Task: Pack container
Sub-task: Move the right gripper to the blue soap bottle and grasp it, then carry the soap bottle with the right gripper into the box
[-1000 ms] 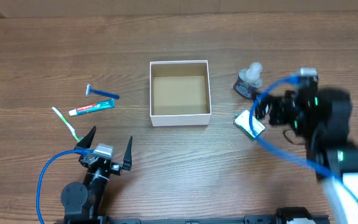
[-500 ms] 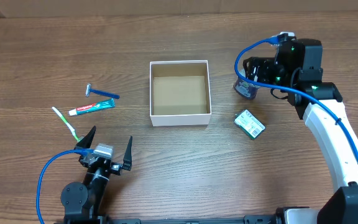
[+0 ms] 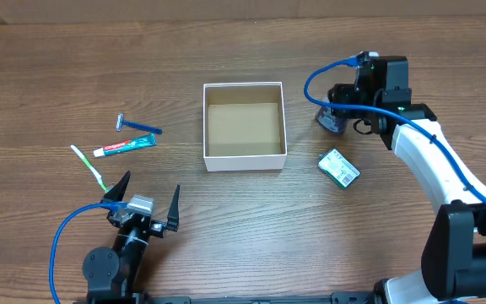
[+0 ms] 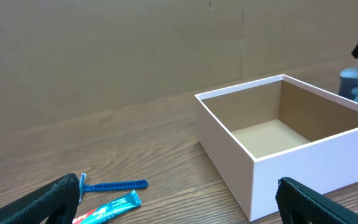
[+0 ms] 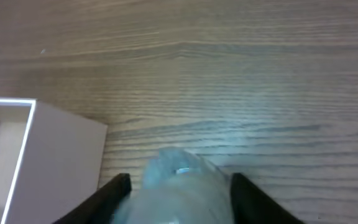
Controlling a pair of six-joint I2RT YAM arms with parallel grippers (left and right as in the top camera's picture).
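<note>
The container (image 3: pixel 245 160), a white square box with a brown inside, sits mid-table with nothing in it; the left wrist view shows its white wall (image 4: pixel 303 168). To the container's right stands a small dark bottle (image 3: pixel 331 123) with a clear cap. My right gripper (image 3: pixel 337 105) is down over it. In the right wrist view the clear cap (image 5: pixel 185 199) fills the gap between the two black fingers of that gripper (image 5: pixel 180 183), which press its sides. My left gripper (image 3: pixel 152 181) rests open near the front left, with nothing between its fingers (image 4: pixel 179 183).
A blue razor (image 3: pixel 137 127), a toothpaste tube (image 3: pixel 125 146) and a green-white toothbrush (image 3: pixel 87 166) lie left of the container. A small green soap box (image 3: pixel 338 167) lies in front of the bottle.
The right arm swung in from the right, over the soap box, to the bottle. Its jaws closed in on the cap. The left arm stayed still.
</note>
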